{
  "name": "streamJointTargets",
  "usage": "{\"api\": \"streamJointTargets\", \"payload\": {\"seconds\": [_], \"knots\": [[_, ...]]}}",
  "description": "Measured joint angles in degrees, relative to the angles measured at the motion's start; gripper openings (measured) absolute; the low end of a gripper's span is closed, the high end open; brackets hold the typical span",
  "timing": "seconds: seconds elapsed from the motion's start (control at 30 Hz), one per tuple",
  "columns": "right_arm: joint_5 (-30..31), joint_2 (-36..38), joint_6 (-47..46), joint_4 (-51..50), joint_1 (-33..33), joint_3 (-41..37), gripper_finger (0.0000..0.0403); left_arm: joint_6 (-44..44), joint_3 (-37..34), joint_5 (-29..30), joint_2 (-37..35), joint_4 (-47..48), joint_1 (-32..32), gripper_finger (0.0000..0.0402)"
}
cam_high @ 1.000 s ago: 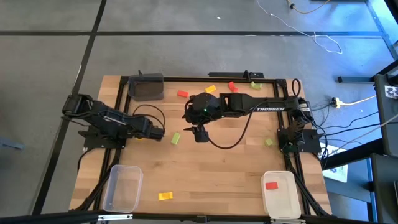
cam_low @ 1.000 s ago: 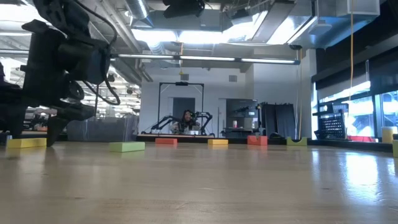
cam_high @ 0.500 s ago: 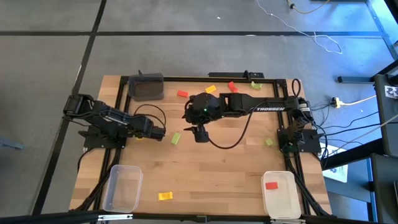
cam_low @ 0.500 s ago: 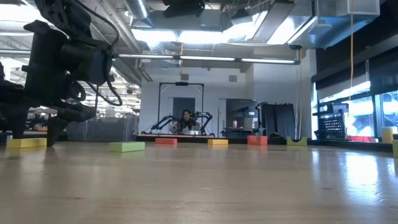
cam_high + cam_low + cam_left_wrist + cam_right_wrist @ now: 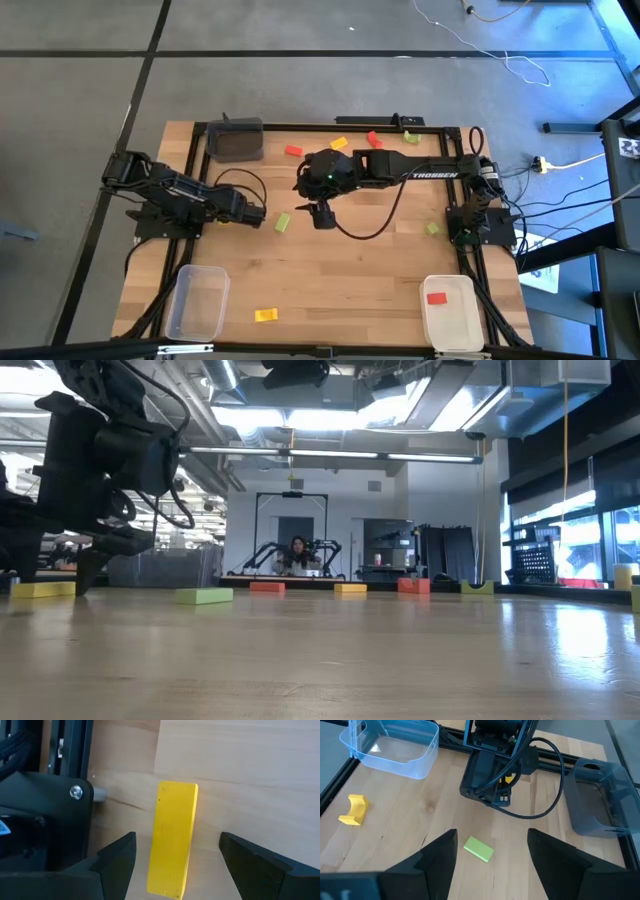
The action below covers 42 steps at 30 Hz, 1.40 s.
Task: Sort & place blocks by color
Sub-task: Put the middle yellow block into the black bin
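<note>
Two claws stood spread: the left claw point(image 5: 175, 857) straddled a yellow block point(image 5: 173, 839) lying flat on the bench point(image 5: 350, 280) near its left edge. The right claw point(image 5: 490, 852) hovered mid-bench over a light green block point(image 5: 479, 849), gripping nothing.

The table point(image 5: 340, 275), filling the middle of the high view, is pale planked wood with visible grain and a soft sheen; the yellow block point(image 5: 173, 838) at the centre of the left wrist view looks like smooth matt plastic; the clear bin point(image 5: 395, 745) at upper left of the right wrist view is glossy see-through plastic; the dark bin point(image 5: 600, 795) at right is smoky translucent plastic.
</note>
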<state>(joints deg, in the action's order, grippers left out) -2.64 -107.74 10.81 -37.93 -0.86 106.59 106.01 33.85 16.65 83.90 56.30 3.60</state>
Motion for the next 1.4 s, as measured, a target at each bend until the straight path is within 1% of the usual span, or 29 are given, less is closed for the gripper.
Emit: {"api": "streamJointTargets", "payload": {"seconds": [0.3,0.4,0.53,0.63,0.93,1.2,1.3,1.4], "knots": [[0.0,0.0,0.0,0.0,0.0,0.0,0.0242,1.3,0.0,0.7,0.1,-0.1,0.0,0.0283],[0.0,0.0,0.0,0.0,0.0,0.0,0.0242,1.4,-0.2,1.9,0.2,-0.2,-0.1,0.0278],[0.0,0.0,0.1,0.0,0.0,0.0,0.0242,3.1,-0.2,1.4,0.2,-0.3,-0.1,0.0266],[0.0,0.0,0.1,0.0,0.0,0.0,0.0242,3.1,-0.2,0.7,0.2,-0.3,-0.1,0.0247],[0.0,0.0,0.2,0.3,0.0,0.0,0.0242,3.1,-0.2,-1.8,0.2,-0.8,-0.2,0.0170],[0.0,0.0,0.2,0.3,0.0,0.0,0.0243,2.9,-0.1,-2.6,0.1,-4.1,-0.2,0.0113],[0.0,0.0,0.2,0.4,0.0,0.0,0.0242,1.6,-0.1,-2.7,0.1,-4.1,-0.2,0.0097],[0.0,0.0,0.2,0.4,0.0,0.0,0.0242,0.2,-0.1,-2.7,-0.4,-4.3,-0.2,0.0094]]}}
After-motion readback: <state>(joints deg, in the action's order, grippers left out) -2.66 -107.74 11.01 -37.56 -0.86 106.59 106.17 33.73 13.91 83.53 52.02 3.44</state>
